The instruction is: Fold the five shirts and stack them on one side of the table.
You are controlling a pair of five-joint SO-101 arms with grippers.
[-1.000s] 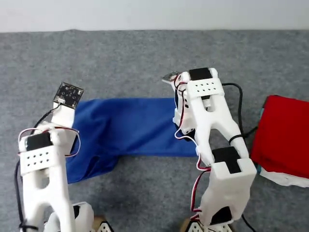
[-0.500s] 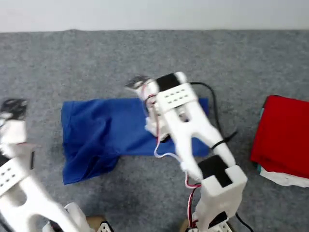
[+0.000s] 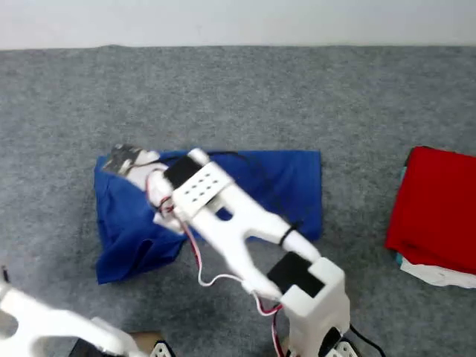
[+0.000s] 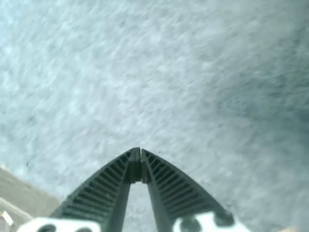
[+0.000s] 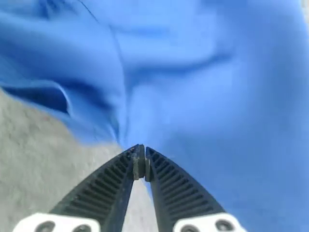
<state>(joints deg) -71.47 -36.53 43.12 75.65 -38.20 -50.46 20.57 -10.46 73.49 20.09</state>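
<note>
Over blue shirt, right fingers clenched empty; left fingers clenched above grey mat.

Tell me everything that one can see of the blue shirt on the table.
The blue shirt is plain soft cloth with no print visible. It lies on the grey table cover, partly folded into a wide band. Its right end is smooth with straight edges. Its left end is wrinkled and bunched, with one corner spread toward the arms' bases. The right arm stretches across it, jaws shut over the wrinkled end near the cloth's edge. Whether they touch the cloth cannot be told.
</note>
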